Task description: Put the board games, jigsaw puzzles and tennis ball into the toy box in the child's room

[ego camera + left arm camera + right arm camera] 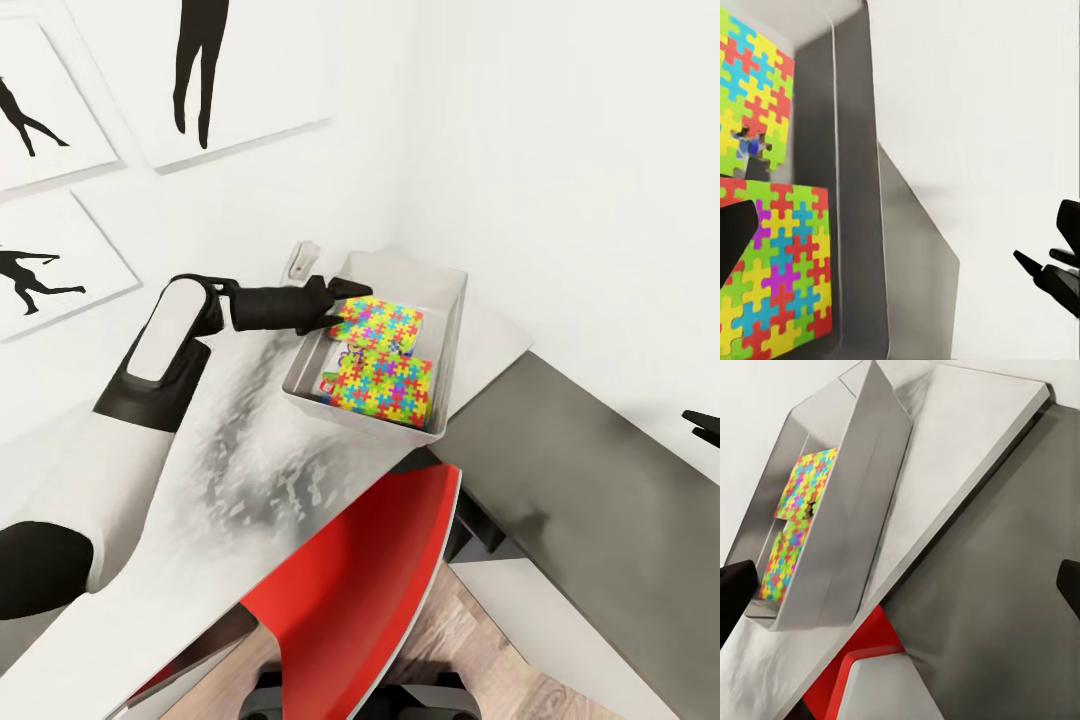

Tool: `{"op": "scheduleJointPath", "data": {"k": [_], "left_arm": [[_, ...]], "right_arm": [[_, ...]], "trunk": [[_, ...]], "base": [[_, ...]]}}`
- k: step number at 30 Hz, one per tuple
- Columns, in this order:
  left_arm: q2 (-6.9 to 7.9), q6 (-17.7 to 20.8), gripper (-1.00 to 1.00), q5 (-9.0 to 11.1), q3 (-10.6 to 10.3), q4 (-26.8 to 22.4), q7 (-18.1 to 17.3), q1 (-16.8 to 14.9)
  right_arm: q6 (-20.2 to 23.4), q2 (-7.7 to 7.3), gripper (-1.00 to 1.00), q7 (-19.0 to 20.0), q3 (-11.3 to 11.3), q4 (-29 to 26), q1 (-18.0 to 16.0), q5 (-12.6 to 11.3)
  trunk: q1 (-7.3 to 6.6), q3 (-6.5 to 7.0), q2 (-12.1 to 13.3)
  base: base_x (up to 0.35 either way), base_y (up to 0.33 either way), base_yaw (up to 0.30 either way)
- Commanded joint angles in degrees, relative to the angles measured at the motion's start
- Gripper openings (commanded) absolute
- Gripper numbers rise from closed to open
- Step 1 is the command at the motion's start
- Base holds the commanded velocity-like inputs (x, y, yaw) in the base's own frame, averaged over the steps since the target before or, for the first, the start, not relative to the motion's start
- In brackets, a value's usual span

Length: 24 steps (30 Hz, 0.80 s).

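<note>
The light grey toy box [452,330] stands on the pale marbled table [250,470] by the wall corner. Two jigsaw puzzles lie inside it, one farther [385,322] and one nearer [388,390]. A corner of a printed board game [329,380] peeks from under the nearer puzzle. My left gripper [352,304] hovers open over the box's far-left side, just above the farther puzzle [754,90]; the other puzzle [784,277] lies beside it. My right gripper [702,425] is open over the dark table section, well away from the toy box [862,510]. The tennis ball and the bed are out of view.
A red chair [370,580] is tucked under the table corner in front of me. The dark grey table section [600,480] runs to the right. Black silhouette posters [215,70] hang on the white wall, and a small white fitting [303,258] sits behind the box.
</note>
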Motion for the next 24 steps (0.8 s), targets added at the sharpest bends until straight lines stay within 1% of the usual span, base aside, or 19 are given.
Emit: {"op": "scheduleJointPath", "data": {"k": [1, 3, 5, 7, 9, 12, 17, 24], "left_arm": [[0.07, 0.01, 1.0, 2.15, 0.59, -1.39, 2.0, 0.75], [0.11, -0.04, 1.0, 5.23, 1.76, -4.18, 4.14, 2.52], [0.17, -0.11, 1.0, 7.52, 2.68, -7.23, 5.64, 4.47], [0.25, -0.23, 1.0, 8.97, 3.69, -10.27, 6.61, 6.37], [0.32, -0.28, 1.0, 9.9, 4.91, -12.9, 7.21, 7.97], [0.43, -0.3, 1.0, 10.71, 6.31, -15.85, 7.72, 9.49], [0.72, -0.29, 1.0, 11.34, 7.41, -18.54, 8.11, 10.71], [0.91, -0.29, 1.0, 11.51, 7.78, -19.38, 8.22, 11.06]], "right_arm": [[0.29, -0.01, 1.0, 0.39, -0.07, 0.01, -0.05, 0.3], [0.29, -0.02, 1.0, 0.41, -0.04, 0.01, -0.07, 0.3], [0.29, -0.03, 1.0, 0.41, 0.04, 0.01, -0.08, 0.31], [0.29, -0.03, 1.0, 0.4, 0.11, 0.01, -0.09, 0.31], [0.29, -0.03, 1.0, 0.4, 0.17, 0.01, -0.09, 0.31], [0.29, -0.03, 1.0, 0.4, 0.22, 0.01, -0.09, 0.31], [0.29, -0.07, 1.0, 0.32, 0.29, 0.01, -0.1, 0.31], [0.29, -0.11, 1.0, 0.29, 0.28, 0.01, -0.1, 0.31]], "trunk": [[0.03, -0.08, -0.09], [0.03, -0.08, -0.09], [0.03, -0.08, -0.09], [0.03, -0.08, -0.09], [0.03, -0.07, -0.09], [0.03, -0.03, -0.09], [0.03, 0.22, -0.09], [0.03, 0.8, -0.09]], "base": [[0.0, 0.0, 0.0], [0.0, 0.0, 0.0], [0.0, 0.0, 0.0], [0.0, 0.0, 0.0], [0.0, 0.0, 0.0], [-0.038, 0.0, 0.0], [-0.193, 0.0, 0.0], [-0.303, 0.0, 0.0]]}}
